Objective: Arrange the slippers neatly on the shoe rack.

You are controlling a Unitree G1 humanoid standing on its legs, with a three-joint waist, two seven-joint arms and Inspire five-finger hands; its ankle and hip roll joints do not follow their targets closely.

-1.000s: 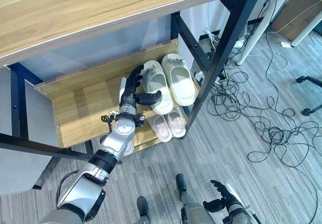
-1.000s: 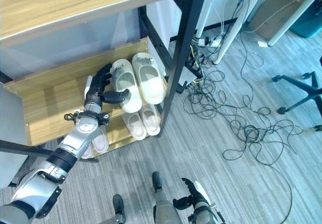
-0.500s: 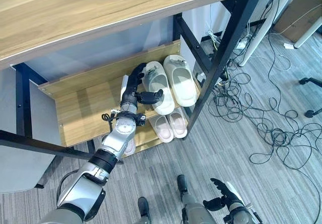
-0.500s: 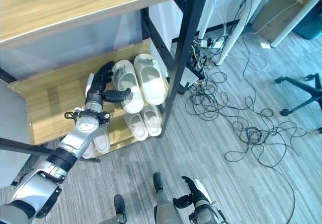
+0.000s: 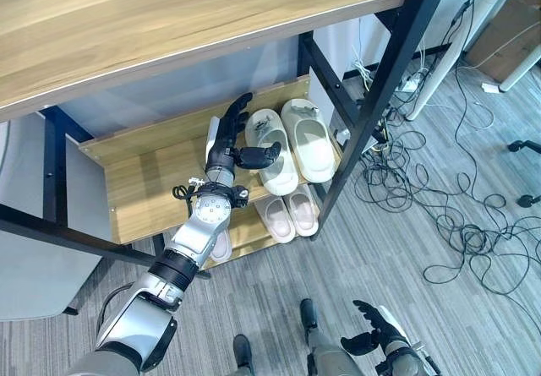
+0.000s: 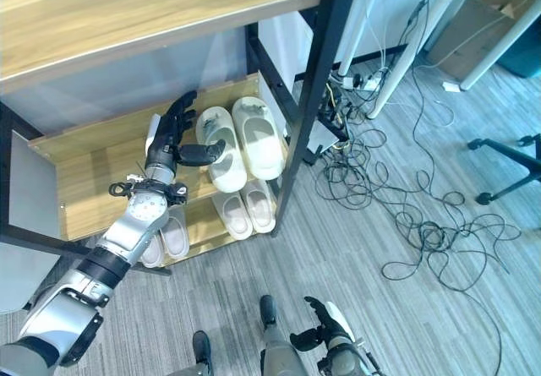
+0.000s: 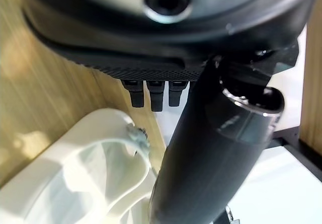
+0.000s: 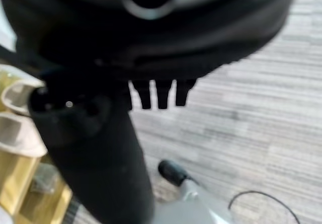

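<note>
Two cream slippers stand side by side on the rack's middle shelf (image 5: 152,182), the left one (image 5: 275,158) and the right one (image 5: 310,139). My left hand (image 5: 228,139) is open just left of the left slipper, fingers straight and pointing up toward the back board. Its thumb (image 5: 260,151) reaches across over that slipper's foot opening. The left wrist view has the same cream slipper (image 7: 85,183) below the thumb (image 7: 211,158). A pink pair (image 5: 287,214) lies on the bottom shelf. My right hand (image 5: 379,332) hangs low, open, over the floor.
Another pale pair (image 6: 169,237) sits on the bottom shelf to the left, partly under the middle shelf. The rack's black post (image 5: 372,97) stands right of the slippers. A wooden top board (image 5: 169,13) overhangs. Tangled cables (image 5: 439,215) cover the floor at right.
My left hand has lifted, away from the left cream slipper's edge; the thumb stays over it. The camera has shifted a little.
</note>
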